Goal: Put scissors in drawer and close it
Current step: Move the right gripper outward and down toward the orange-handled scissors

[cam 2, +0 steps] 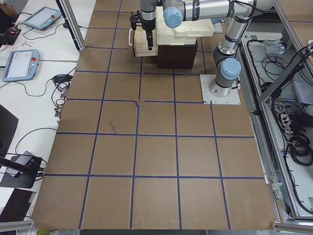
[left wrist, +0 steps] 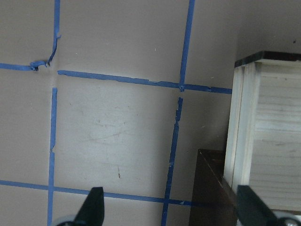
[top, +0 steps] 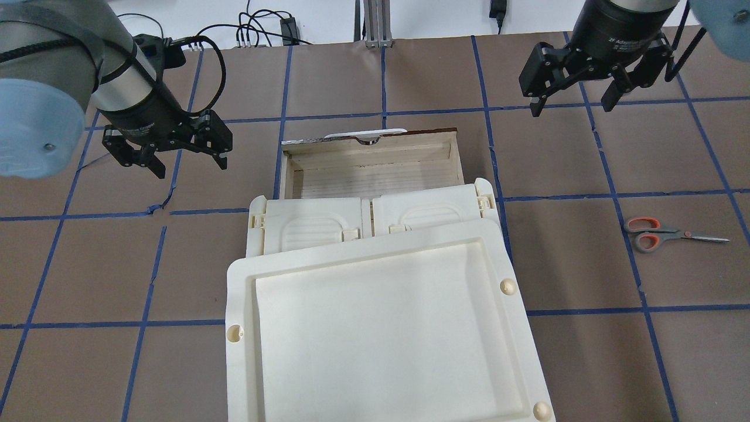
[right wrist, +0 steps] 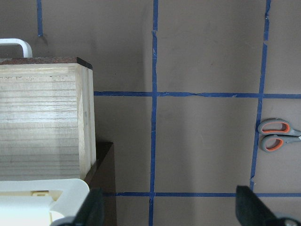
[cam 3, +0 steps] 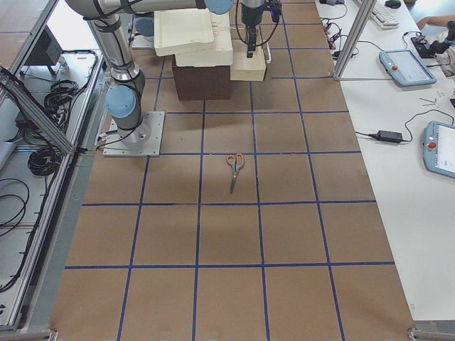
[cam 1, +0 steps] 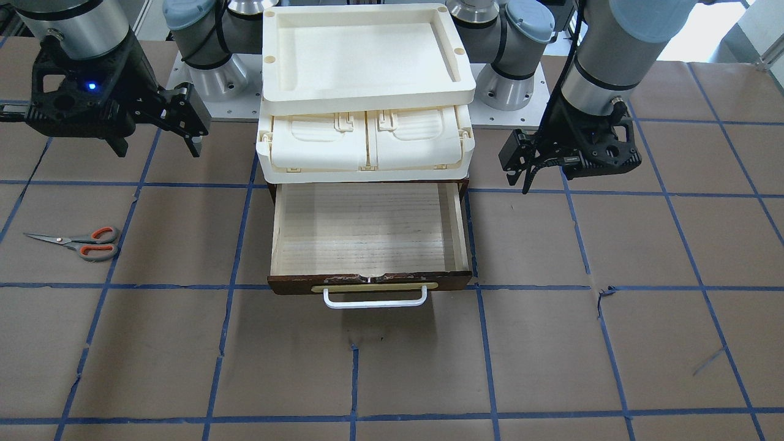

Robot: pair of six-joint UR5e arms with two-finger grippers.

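1. While the scissors lie flat on the surface, well apart from the drawer on the robot's right side, the pick-up has not yet begun.
2. Right claw and left claw both hang spread wide, holding nothing.
3. Next, I judge, the right claw must descend over the scissors.
4. The drawer stands pulled out with nothing inside. The cream tray above it is bare too.

The back of the drawer hides under the cream case. The right wrist view's edge cuts off the blades of the scissors.
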